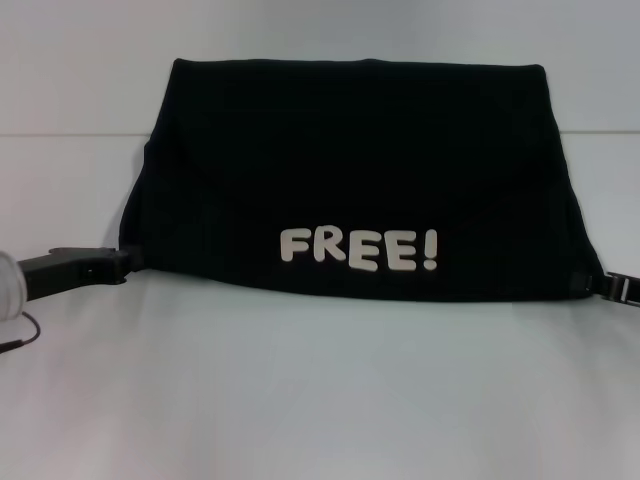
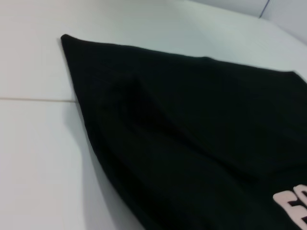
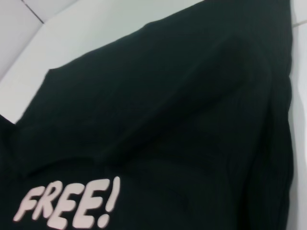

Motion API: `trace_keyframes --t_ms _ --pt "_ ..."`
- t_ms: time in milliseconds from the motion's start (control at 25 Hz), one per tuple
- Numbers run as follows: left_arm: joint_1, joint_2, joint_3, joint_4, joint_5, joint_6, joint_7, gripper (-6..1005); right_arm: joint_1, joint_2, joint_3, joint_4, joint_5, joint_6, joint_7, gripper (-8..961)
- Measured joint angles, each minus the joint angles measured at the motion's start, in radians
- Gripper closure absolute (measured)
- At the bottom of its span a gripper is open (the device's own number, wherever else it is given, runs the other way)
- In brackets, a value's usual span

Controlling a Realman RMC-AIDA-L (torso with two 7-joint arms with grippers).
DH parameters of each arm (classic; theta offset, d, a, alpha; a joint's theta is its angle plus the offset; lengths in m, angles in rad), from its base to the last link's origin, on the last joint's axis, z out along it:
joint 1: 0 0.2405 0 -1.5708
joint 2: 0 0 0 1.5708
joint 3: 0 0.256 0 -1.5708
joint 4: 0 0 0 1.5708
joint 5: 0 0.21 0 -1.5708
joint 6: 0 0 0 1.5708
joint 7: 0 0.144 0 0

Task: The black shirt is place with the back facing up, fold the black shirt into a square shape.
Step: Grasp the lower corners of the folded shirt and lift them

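One black shirt (image 1: pixel 360 170) — folded, white "FREE!" print (image 1: pixel 358 249) showing.

Soft, even light; faint shadows; wrist views perhaps slightly blurred.

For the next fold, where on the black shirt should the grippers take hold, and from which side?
Probably at the two near corners of the black shirt, each from its own outer side. The near edge, just below the FREE! print, runs straight between the left gripper and the right gripper, which already sit at those corners. The near edge is raised a little, so low, sideways entries suit.
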Motion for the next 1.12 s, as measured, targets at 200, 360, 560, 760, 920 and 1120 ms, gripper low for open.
trace_keyframes --t_ms 200,360,560,760,920,1120 --pt "0.064 -0.005 -0.013 0.102 -0.003 0.179 -0.083 997 -0.076 -0.006 0.078 -0.032 0.011 -0.154 -0.067 910" --pt "0.114 -0.006 -0.013 0.146 0.004 0.339 -0.091 997 -0.15 -0.024 0.129 -0.036 0.012 -0.263 -0.121 910" --pt "0.17 -0.016 -0.039 0.19 0.006 0.523 -0.076 997 -0.248 -0.039 0.163 -0.036 0.011 -0.42 -0.218 910" --pt "0.226 -0.023 -0.08 0.21 0.011 0.671 -0.043 997 -0.34 -0.051 0.171 -0.038 0.006 -0.527 -0.304 910" --pt "0.257 -0.024 -0.12 0.205 0.052 0.778 0.0 997 -0.386 -0.054 0.174 -0.054 0.004 -0.596 -0.357 910" --pt "0.278 -0.03 -0.135 0.199 0.111 0.873 0.03 997 -0.431 -0.056 0.178 -0.096 0.003 -0.668 -0.38 910"
